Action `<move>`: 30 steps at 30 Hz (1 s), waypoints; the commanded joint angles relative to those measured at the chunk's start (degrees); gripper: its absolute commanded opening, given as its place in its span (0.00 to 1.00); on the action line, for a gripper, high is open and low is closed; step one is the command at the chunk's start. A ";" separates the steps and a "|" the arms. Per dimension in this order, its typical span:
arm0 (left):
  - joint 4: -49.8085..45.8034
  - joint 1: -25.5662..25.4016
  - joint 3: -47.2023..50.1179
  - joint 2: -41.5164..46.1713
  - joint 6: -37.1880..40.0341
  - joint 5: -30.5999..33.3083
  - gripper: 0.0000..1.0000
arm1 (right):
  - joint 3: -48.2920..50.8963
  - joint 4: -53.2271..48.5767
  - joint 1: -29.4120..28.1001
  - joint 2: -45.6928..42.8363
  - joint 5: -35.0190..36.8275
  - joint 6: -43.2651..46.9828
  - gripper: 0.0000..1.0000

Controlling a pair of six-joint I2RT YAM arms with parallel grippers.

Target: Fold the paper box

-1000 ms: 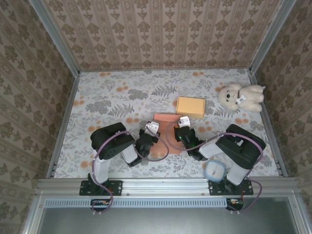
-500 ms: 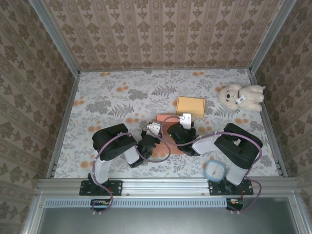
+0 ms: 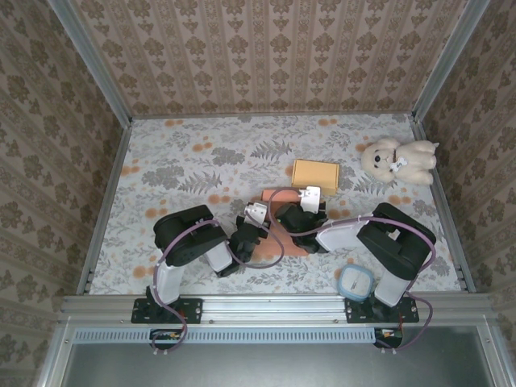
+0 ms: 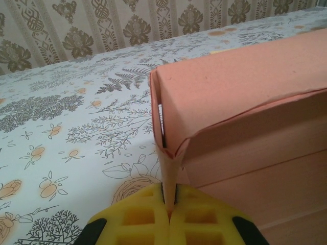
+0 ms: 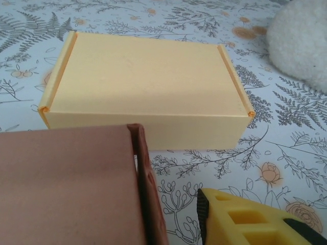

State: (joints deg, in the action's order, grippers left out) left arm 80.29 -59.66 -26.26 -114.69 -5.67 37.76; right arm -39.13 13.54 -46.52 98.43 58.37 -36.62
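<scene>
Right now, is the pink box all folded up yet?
No, only partly. The yellow box behind it is closed. The pink box has its back wall up but is still open, a corner flap sticks out with a gap beside it, and the left gripper is pinching that flap. The right gripper is at the box's far edge. Tucking the flaps in and closing the box probably remain.

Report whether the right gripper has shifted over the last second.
Yes. In the top view the right gripper has moved away from its base and closer to the closed yellow cardboard box, which has stayed put on the table.
</scene>
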 commanded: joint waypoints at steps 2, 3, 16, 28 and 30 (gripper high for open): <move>-7.07 1.34 1.92 -2.38 -1.27 7.33 0.00 | 5.13 7.08 2.99 -2.71 -1.66 4.03 0.41; -7.12 1.39 1.82 -2.37 -1.31 7.33 0.00 | 6.60 11.31 2.94 -3.43 -6.51 5.66 0.42; -7.60 1.52 1.04 -2.81 -2.17 7.07 0.00 | 11.89 25.57 1.56 -4.75 -27.13 12.37 0.60; -7.17 1.64 1.43 -2.86 -2.28 6.36 0.00 | 13.09 35.67 0.73 -4.15 -16.31 17.93 0.50; -7.16 1.65 1.47 -2.87 -2.41 6.44 0.00 | 12.81 35.76 0.65 -3.59 -12.48 18.30 0.47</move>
State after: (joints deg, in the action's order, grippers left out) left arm 80.01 -58.78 -26.30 -115.13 -7.16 43.51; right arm -25.45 46.68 -45.76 94.13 38.79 -20.10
